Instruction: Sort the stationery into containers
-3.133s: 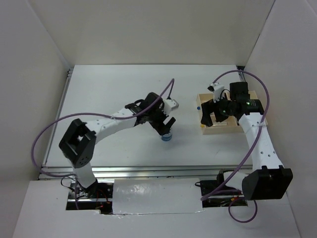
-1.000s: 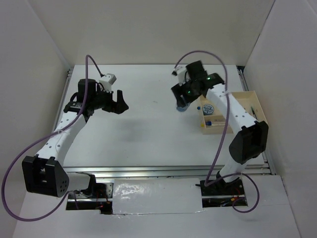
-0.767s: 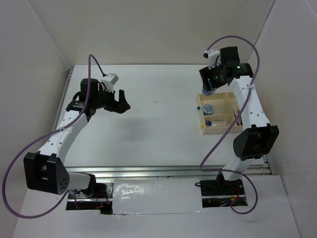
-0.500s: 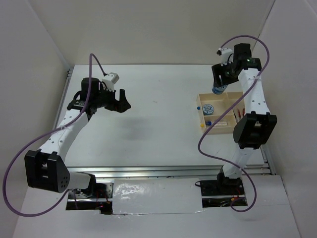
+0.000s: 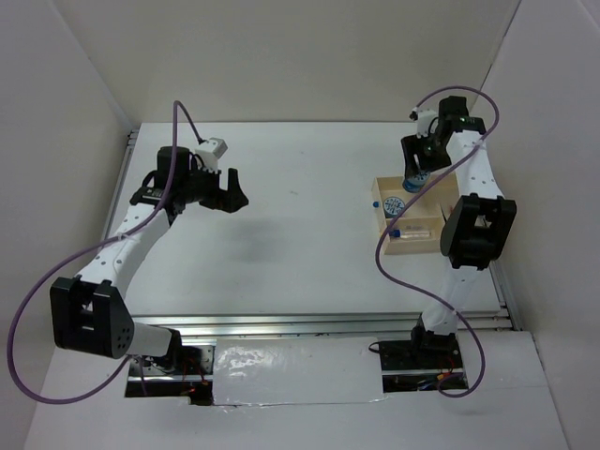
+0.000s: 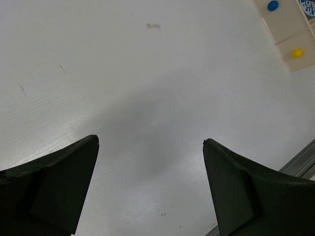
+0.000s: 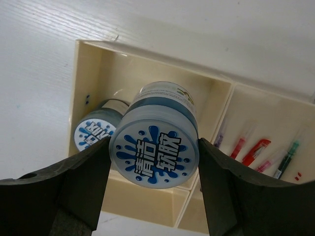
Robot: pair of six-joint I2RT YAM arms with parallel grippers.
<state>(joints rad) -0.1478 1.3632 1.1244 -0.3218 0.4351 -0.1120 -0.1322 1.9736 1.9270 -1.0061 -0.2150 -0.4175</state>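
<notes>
My right gripper is shut on a round jar with a blue-and-white patterned lid and holds it above the beige tray, over the compartment where the second jar lies. In the top view the right gripper is at the tray's far left corner. Several pens with red, pink and green ends lie in the compartment to the right. My left gripper is open and empty over bare table at the left; its fingers frame white surface.
Small blue and yellow round caps show on the tray's side in the left wrist view. A metal rail runs along the table's near edge. White walls enclose the table on three sides.
My right gripper has carried the jar from mid-table rightward and farther back to the tray. My left arm has drawn back from mid-table to the left, gripper open.
</notes>
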